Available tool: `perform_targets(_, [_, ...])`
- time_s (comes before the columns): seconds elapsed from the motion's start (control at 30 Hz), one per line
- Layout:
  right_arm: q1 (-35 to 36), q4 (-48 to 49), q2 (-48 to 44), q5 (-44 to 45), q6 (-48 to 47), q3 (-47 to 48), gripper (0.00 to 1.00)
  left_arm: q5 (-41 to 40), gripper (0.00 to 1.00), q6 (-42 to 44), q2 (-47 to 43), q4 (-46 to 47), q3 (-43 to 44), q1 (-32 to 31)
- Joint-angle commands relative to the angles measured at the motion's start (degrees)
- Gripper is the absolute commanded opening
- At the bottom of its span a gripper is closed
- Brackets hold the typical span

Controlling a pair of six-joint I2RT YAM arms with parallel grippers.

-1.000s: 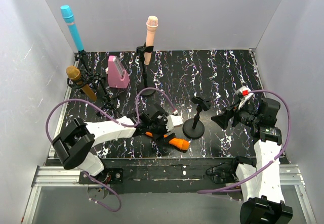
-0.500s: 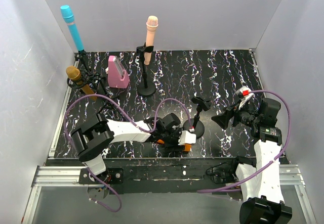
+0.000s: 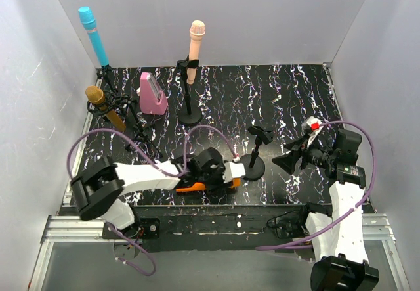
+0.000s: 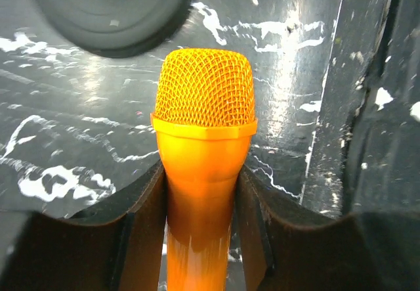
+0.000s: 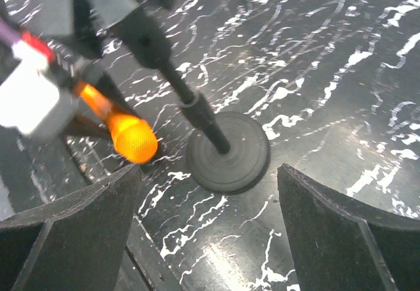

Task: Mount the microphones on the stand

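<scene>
Black marbled mat [image 3: 275,100] between white walls is your work surface. Three of the microphones sit in holders at the back left: the blue microphone [image 3: 94,35], the gold microphone [image 3: 105,106] and the peach microphone [image 3: 195,48], with a pink block [image 3: 153,94] between them.

The orange microphone [image 4: 205,140] lies flat near the front edge, its mesh head pointing at the round base of the short empty stand [image 3: 251,166]. That is very likely where it goes.

Your left gripper [image 4: 202,173] has its jaws pressed against both sides of the handle, just below the head. Holding it there probably leaves the tail free to slide into the clip. Your right gripper [image 3: 283,158] hangs wide and empty, aimed at the stand, perhaps ready to steady it.

From above, the left wrist covers the grip, so you see only orange on either side. The left wrist view shows the contact itself. The right wrist view adds that the head lies just beside the base and low on the mat; whether they touch, you cannot tell.
</scene>
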Motion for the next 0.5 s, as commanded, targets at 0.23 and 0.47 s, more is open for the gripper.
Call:
perform_targets(0.23, [0.25,-35.12,9.44,-13.33,-60.67,11.63,0.92,-14.07,0.00,-24.31,-30.96,9.55,-0.61,2.49])
perform_targets(0.47, [3.67,-31.52,18.32,-14.03,-49.09,25.62,0.91,-19.11,0.00,-24.32,-33.54,16.59,6.06,4.69])
